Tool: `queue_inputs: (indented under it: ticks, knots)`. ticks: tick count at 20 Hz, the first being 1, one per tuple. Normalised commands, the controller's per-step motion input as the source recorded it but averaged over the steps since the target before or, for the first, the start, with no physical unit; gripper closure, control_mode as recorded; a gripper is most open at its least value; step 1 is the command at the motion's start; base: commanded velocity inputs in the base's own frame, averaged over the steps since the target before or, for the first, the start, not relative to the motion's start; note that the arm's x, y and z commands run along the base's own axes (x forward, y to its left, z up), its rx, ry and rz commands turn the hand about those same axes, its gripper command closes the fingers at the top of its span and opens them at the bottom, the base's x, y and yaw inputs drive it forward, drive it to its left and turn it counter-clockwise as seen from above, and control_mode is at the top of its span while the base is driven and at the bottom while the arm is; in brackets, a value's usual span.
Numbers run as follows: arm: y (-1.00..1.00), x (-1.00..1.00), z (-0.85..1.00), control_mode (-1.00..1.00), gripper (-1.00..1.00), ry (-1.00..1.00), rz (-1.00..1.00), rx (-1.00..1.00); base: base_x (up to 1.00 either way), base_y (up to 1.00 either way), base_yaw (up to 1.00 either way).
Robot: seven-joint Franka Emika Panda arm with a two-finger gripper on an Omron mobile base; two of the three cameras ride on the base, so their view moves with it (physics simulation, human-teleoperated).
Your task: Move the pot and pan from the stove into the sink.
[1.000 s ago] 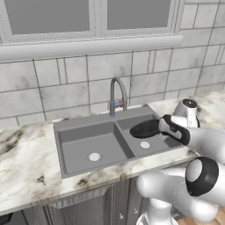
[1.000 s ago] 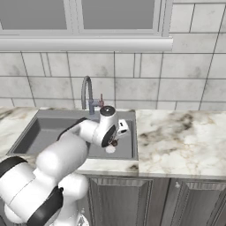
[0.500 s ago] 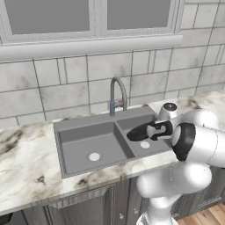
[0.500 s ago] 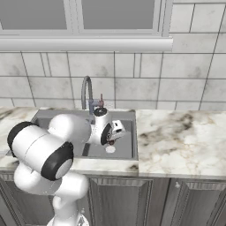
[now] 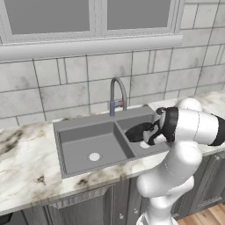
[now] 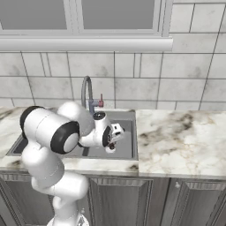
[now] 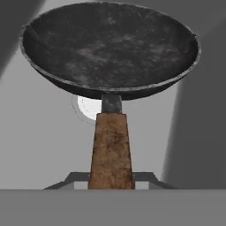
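Left base view: sink (image 5: 66, 145) sat in the marble worktop (image 5: 26, 176) below the window, w/ faucet (image 5: 117, 94) at its back edge, between the two basins. Left basin had a round drain (image 5: 94, 157) on its floor. Pan (image 5: 139, 131) hung over the right basin, near that basin's middle, bowl level and pointing toward the divider. Arm reached in from the right; gripper (image 5: 151, 134) was at the pan's right side, right where the handle comes out, but the fingers themselves couldn't be made out here.

Right base view: arm bent across the sink's (image 6: 126, 154) right basin, gripper (image 6: 115, 132) pointing down-right toward the basin's right wall. Faucet (image 6: 87, 92) stood behind the arm at the back edge. Worktop (image 6: 181, 145) ran off to the right of the sink. Pan was hidden behind the arm from this side.

Hand view: pan (image 7: 110, 48) seen along its brown handle (image 7: 111, 150), bowl up top, dark and mottled. Jaws were closed to a narrow gap on the handle's near end, one each side. Below the pan was the grey basin floor, w/ the right basin's pale drain (image 7: 89, 107) showing just under the bowl's rim, left of the handle neck. Pan didn't look to touch the floor, tho can't be sure.
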Motion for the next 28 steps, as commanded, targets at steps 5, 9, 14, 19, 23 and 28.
queue_inputs:
  ticks: [5, 9, 14, 19, 23, 28]
  knots:
    - [0.00, 0.23, -0.31, -1.00, 1.00, 0.00, 0.00, -0.02, 0.00, 0.00, 0.00]
    - [0.00, 0.09, 0.10, -1.00, -1.00, 0.04, -0.02, 0.00, 0.00, 0.00, 0.00]
    - [0.03, 0.15, 0.75, -1.00, -1.00, 0.08, -0.05, 0.00, 0.00, 0.00, 0.00]
    - [0.04, 0.12, 0.92, -1.00, -1.00, 0.17, -0.03, 0.00, 0.00, 0.00, 0.00]
    - [0.02, 0.10, 0.95, -1.00, -1.00, 0.21, -0.02, 0.00, 0.00, 0.00, 0.00]
    - [0.00, 0.01, 0.92, -1.00, -1.00, 0.25, -0.02, 0.00, 0.00, 0.00, 0.00]
